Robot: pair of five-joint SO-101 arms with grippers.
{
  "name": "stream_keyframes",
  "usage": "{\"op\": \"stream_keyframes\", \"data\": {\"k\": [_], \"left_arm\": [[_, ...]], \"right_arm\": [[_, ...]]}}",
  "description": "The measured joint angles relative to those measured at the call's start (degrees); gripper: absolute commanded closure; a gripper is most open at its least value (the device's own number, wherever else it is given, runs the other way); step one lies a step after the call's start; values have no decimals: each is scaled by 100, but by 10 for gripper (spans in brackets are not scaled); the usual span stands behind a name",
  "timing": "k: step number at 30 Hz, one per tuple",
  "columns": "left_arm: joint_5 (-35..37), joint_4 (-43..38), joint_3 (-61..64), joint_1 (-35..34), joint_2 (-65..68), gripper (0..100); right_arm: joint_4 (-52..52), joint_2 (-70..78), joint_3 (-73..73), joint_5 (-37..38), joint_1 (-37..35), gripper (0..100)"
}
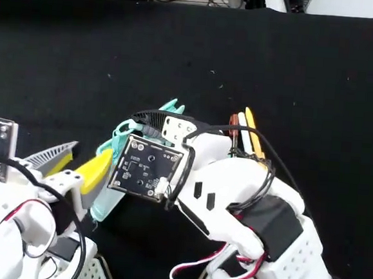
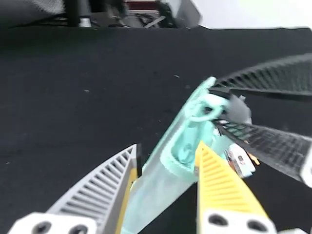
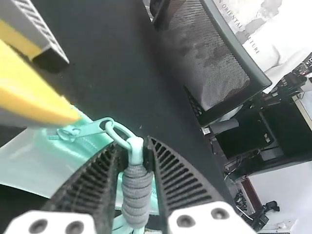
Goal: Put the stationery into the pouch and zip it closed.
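Right pincer (image 3: 134, 145) grips zip pull (image 3: 135, 187) of pouch (image 3: 34, 161); pens (image 1: 246, 132) outside.

Black table cloth (image 1: 308, 71), mesh chair back (image 3: 209, 58) in bkgd.

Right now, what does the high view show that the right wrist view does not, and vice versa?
The high view adds the thin yellow, white and orange pens lying on the black table cover. The right wrist view adds the black mesh chair back. Both share the mint-green fabric pouch, that cover and the right gripper's black ribbed fingers, shut on a grey zipper pull.
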Motion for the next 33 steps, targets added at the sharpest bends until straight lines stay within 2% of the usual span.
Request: {"op": "stream_keyframes", "data": {"k": [17,29,33], "left_arm": [[0,0,290,-123,0,797],[9,-44,404,-123,0,805],[9,-44,387,-123,0,920]], "right_arm": [[-79,0,0,0,0,987],[-167,0,9,0,334,987],[-167,0,9,0,334,987]]}}
